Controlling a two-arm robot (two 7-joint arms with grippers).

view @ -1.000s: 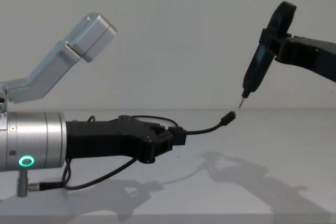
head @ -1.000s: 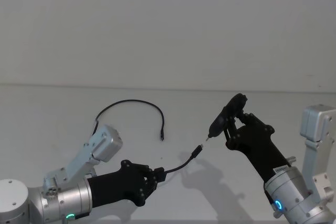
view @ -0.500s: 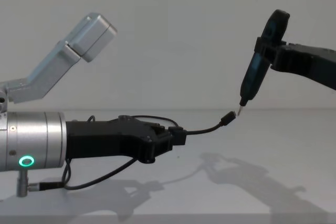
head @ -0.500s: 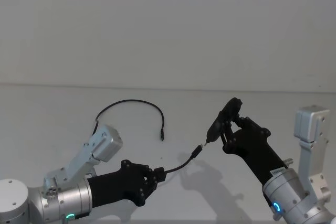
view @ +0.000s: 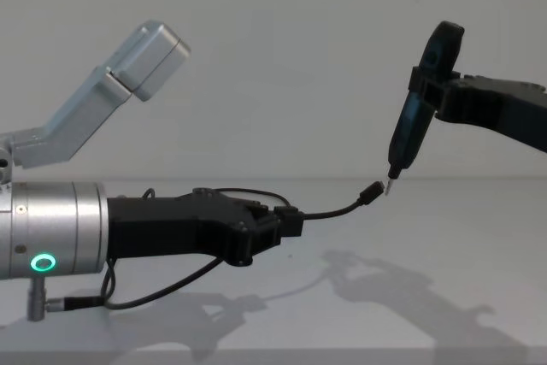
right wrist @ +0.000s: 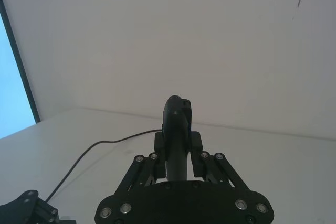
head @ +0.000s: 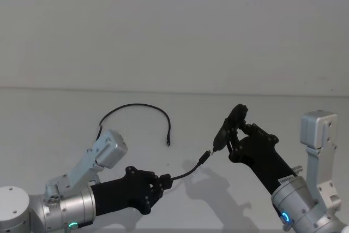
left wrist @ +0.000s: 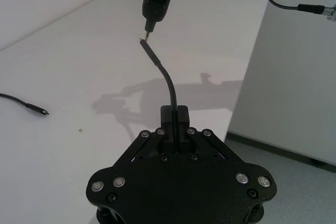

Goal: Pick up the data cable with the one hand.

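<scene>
Left pincer (view: 282,226) extended level, clamped on data cable (view: 338,210), right pincer (head: 235,141) raised, gripping pen-like tool (view: 417,113), tip at plug (view: 371,192).

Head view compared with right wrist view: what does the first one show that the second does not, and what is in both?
Head view alone: the data cable, clamped in the left gripper, rising to its free plug beside the pen-like tool's tip, while its far plug lies on the table.

Right wrist view alone: the tool's rear end, seen from behind.

Both: the right gripper shut on the tool, and a stretch of cable on the table.
</scene>
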